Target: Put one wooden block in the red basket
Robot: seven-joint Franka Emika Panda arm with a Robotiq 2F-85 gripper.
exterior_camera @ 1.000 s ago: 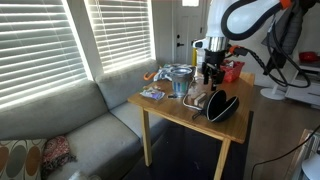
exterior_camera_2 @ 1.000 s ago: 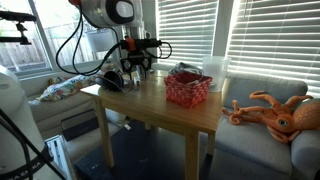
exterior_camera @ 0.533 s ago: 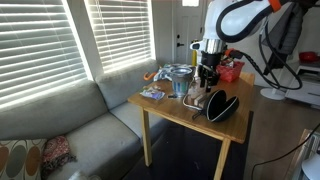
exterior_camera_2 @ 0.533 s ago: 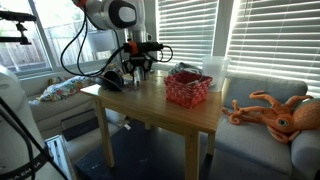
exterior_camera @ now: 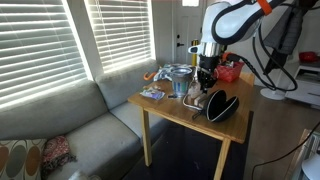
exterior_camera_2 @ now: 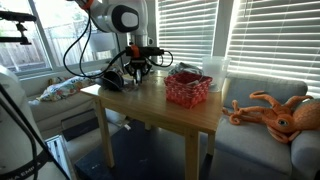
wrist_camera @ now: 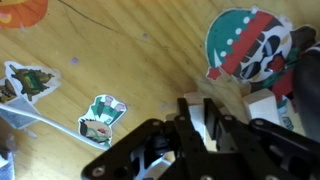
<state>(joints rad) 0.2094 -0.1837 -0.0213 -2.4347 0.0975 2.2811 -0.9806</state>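
Hanging low over the table (exterior_camera_2: 150, 108), the gripper (exterior_camera_2: 135, 72) had the red basket (exterior_camera_2: 187, 88) at its 3 o'clock in an exterior view, near but apart. In the wrist view a pale wooden block (wrist_camera: 232, 106) sat between the dark fingers (wrist_camera: 196, 122), at their 12 o'clock, its long axis too hidden to read. Whether the jaws pinched it or stood slack could not be told. The carry would likely run toward 3 o'clock.

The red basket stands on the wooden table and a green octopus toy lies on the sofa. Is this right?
Not quite: the octopus toy is orange, not green, as an exterior view shows. The red basket does stand on the wooden table, the toy on the sofa.
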